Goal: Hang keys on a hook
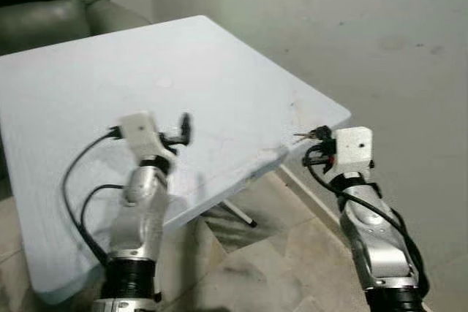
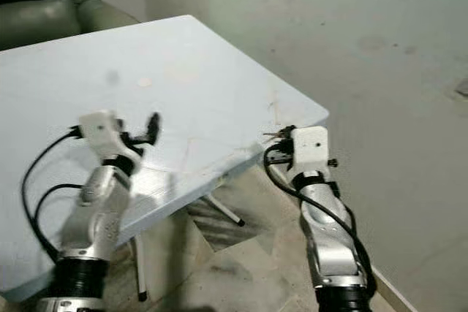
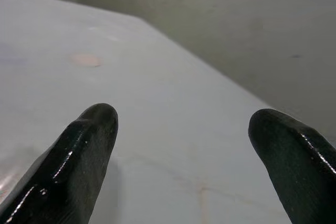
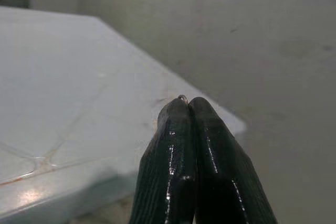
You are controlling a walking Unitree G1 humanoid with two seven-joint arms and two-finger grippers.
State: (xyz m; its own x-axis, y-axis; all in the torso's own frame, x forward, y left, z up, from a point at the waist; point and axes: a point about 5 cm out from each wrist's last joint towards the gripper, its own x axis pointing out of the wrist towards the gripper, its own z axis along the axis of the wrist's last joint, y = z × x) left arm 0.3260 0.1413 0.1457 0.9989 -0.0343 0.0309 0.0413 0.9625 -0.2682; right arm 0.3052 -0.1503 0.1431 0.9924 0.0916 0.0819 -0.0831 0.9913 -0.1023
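A small bunch of keys [image 1: 303, 135] sticks out from my right gripper [image 1: 319, 137], which is shut on it just off the right corner of the pale blue table [image 1: 219, 71]. In the right wrist view the two black fingers [image 4: 173, 145] are pressed together, with a thin key ring [image 4: 182, 97] peeking out at their tips. My left gripper [image 1: 183, 131] hovers over the middle of the table. It is open, its fingers [image 3: 92, 129] spread wide above the bare tabletop with nothing between them.
A dark green armchair [image 1: 51, 5] stands behind the table at the back left. A plain grey wall [image 1: 351, 27] runs along the right side. Metal table legs [image 1: 240, 214] reach down to the tiled floor [image 1: 278, 261] between my arms.
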